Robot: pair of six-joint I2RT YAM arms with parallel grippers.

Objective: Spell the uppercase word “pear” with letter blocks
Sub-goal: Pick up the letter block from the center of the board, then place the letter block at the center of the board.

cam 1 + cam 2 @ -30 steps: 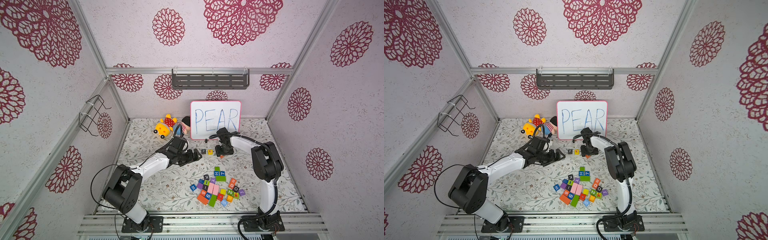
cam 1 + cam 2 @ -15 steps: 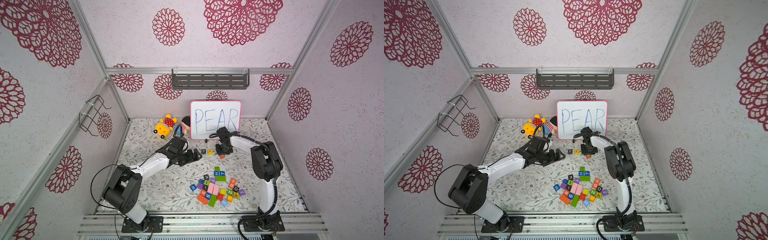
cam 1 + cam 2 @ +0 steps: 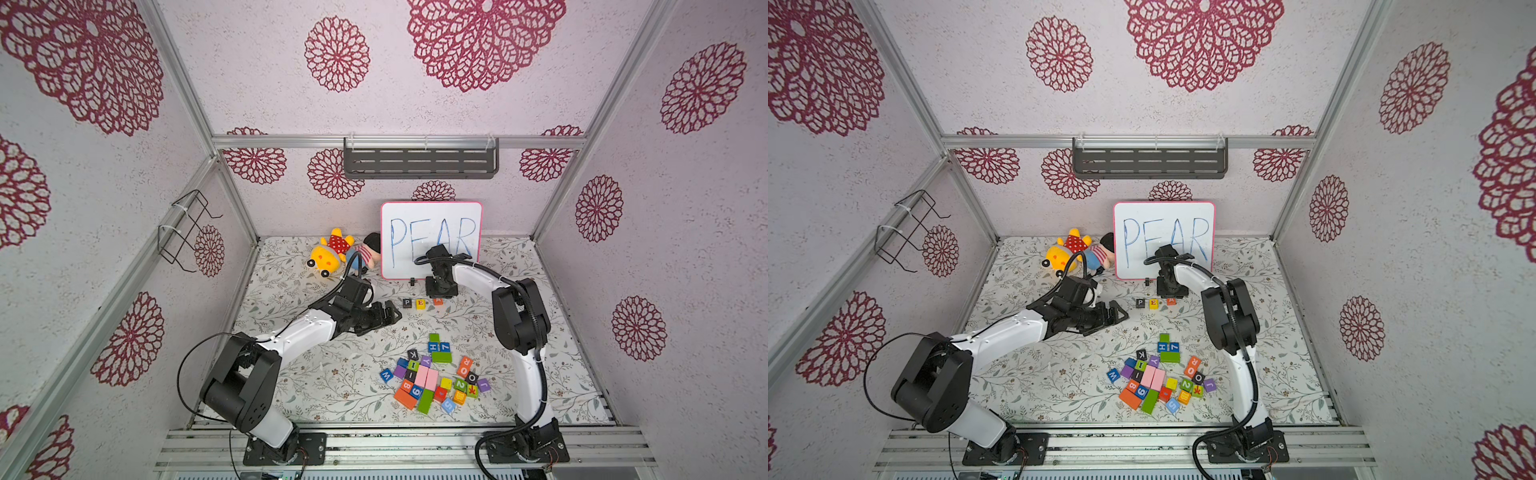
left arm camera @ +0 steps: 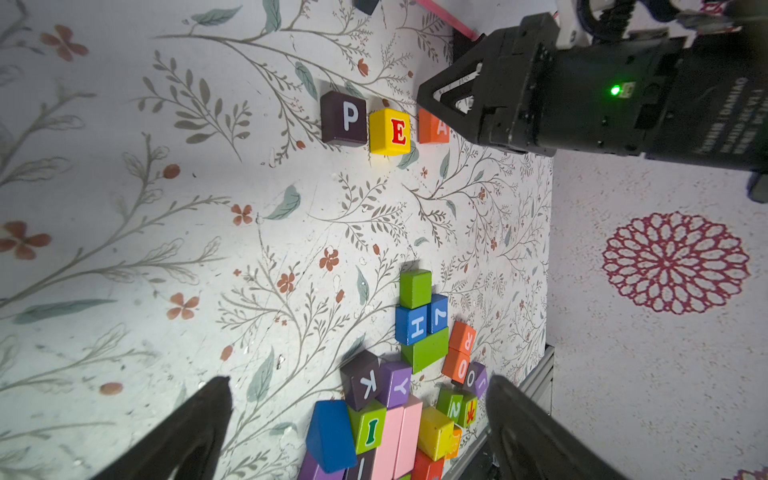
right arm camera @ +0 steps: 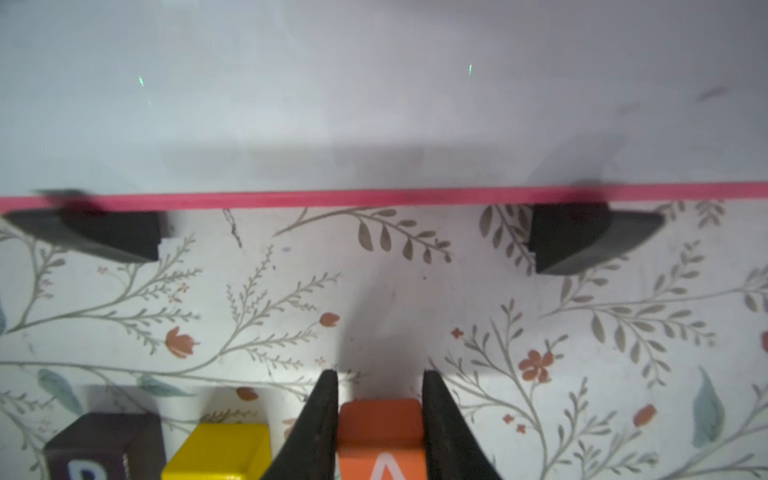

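1. The right gripper (image 5: 379, 376) pinches the orange A block (image 5: 380, 432) from both sides;
2. a yellow block (image 5: 220, 451) sits just beside it, then a black block (image 5: 104, 444);
3. the pink-framed whiteboard (image 5: 374, 124) stands beyond them on two black feet (image 5: 108, 237).

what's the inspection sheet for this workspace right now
surface: floral mat, patterned, no spills seen
job's things: P block, E block, A block in a row; R block at the pile's edge
clutter: pile of other blocks; plush toys at the back
claws: right claw shut on A block; left claw open, empty
cables: black cable loops off left arm
surroundings: whiteboard reading PEAR, wall shelf, wire rack
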